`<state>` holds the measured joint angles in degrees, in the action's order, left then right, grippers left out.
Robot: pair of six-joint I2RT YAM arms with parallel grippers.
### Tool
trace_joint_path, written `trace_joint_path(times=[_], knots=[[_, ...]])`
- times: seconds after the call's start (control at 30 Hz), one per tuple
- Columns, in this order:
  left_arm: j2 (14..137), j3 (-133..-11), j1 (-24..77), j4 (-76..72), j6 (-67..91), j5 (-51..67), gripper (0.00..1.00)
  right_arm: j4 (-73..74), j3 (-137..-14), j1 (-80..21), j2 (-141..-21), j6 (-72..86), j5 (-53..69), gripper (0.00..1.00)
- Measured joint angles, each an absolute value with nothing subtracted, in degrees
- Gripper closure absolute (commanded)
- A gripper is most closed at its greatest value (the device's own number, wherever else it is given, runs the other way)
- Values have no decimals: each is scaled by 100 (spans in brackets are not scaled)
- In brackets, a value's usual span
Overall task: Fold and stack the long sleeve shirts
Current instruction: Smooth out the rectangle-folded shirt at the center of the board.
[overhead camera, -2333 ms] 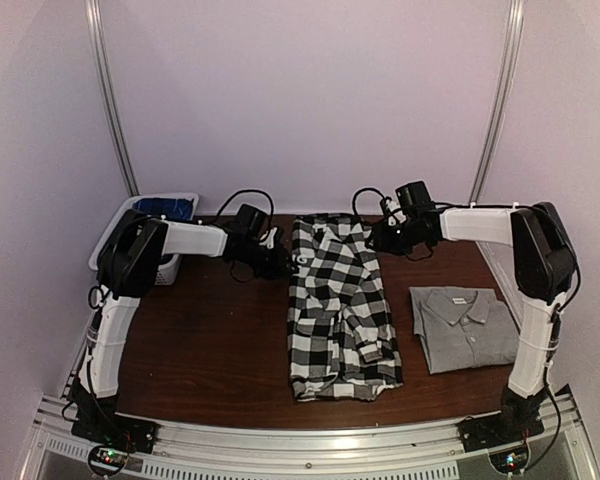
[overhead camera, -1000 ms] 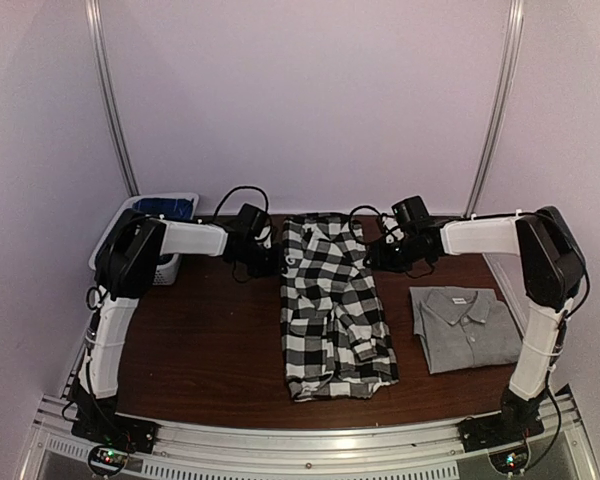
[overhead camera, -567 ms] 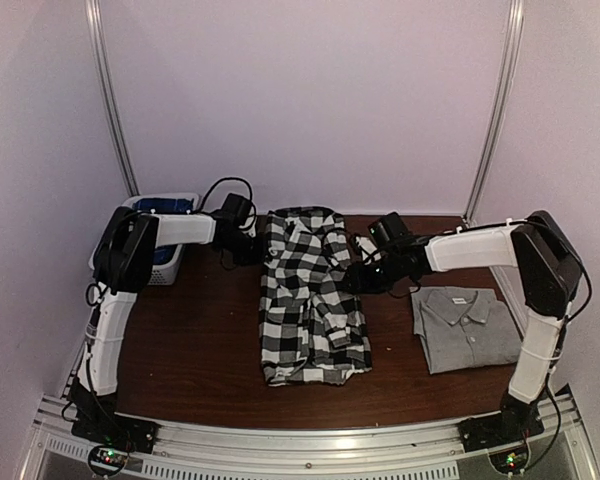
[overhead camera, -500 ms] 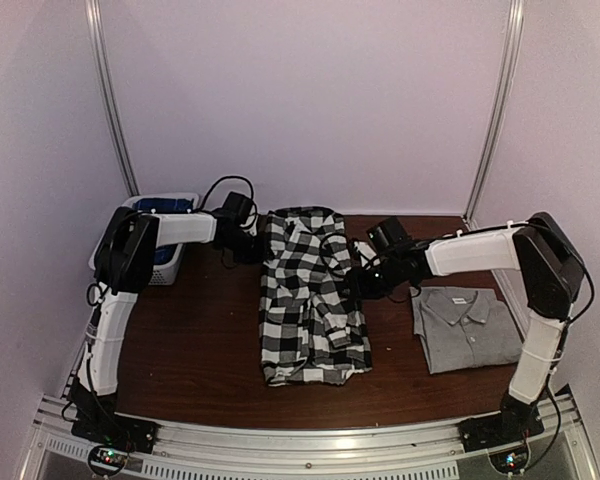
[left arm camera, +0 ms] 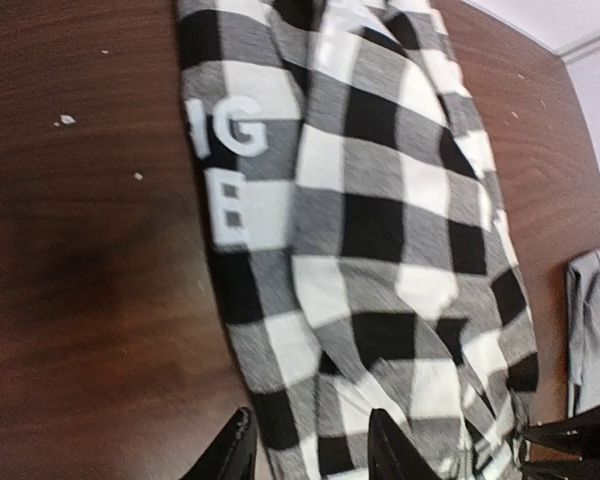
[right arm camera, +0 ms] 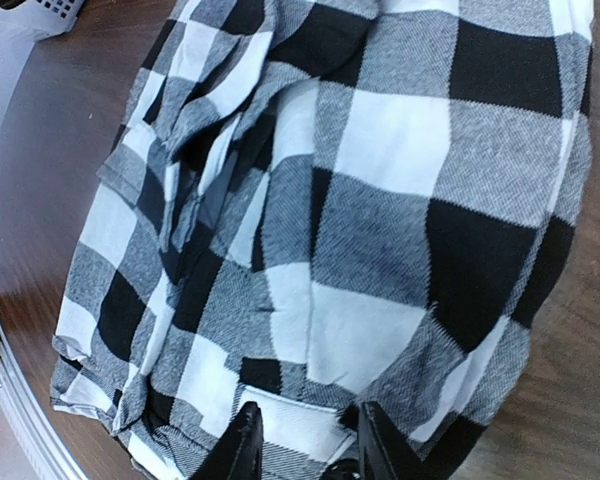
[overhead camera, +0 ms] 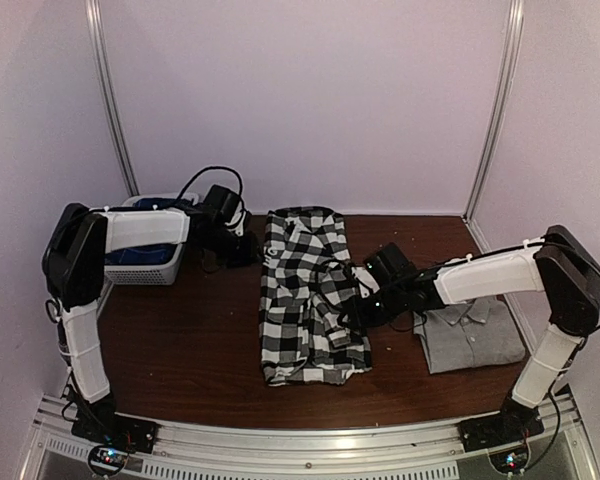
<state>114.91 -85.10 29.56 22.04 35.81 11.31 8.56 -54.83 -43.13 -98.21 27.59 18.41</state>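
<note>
The black-and-white large-check flannel shirt (overhead camera: 305,300) lies in the middle of the dark wooden table (overhead camera: 195,330), already narrowed to a long strip. Its long axis runs from the far edge toward the arm bases, so the next fold probably goes end to end along that line. White block lettering (left arm camera: 230,170) shows on its left border.

The right gripper (overhead camera: 365,308) sits at the strip's right edge, about halfway along. Its fingers are spread over the cloth and grip nothing that I can see. The left gripper (overhead camera: 242,243) is just off the far-left corner, also spread and empty.

The plain grey collared shirt (overhead camera: 475,342) lies folded near the table's right side. The right forearm crosses over it and hides its collar end. Both wrist views show the fingertips only at the bottom edge, so contact with the fabric is unclear.
</note>
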Motion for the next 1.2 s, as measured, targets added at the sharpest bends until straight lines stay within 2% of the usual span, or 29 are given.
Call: trace_joint_path(times=[0.2, 0.57, 0.77, 1.2], knots=[[10385, -7061, 3708, 1614, 3837, 1496, 68, 622, -5137, -4775, -9690, 3140, 1581, 66], [9721, -5011, 4901, 821, 4569, 2130, 71, 454, -4646, -5435, -9378, 3806, 985, 66], [9461, -4445, 4965, 353, 4831, 2344, 70, 451, -4569, -5682, -9113, 3962, 790, 66], [9463, -4038, 5006, 1, 4947, 2471, 70, 303, -4108, -6090, -9190, 4331, 766, 66]])
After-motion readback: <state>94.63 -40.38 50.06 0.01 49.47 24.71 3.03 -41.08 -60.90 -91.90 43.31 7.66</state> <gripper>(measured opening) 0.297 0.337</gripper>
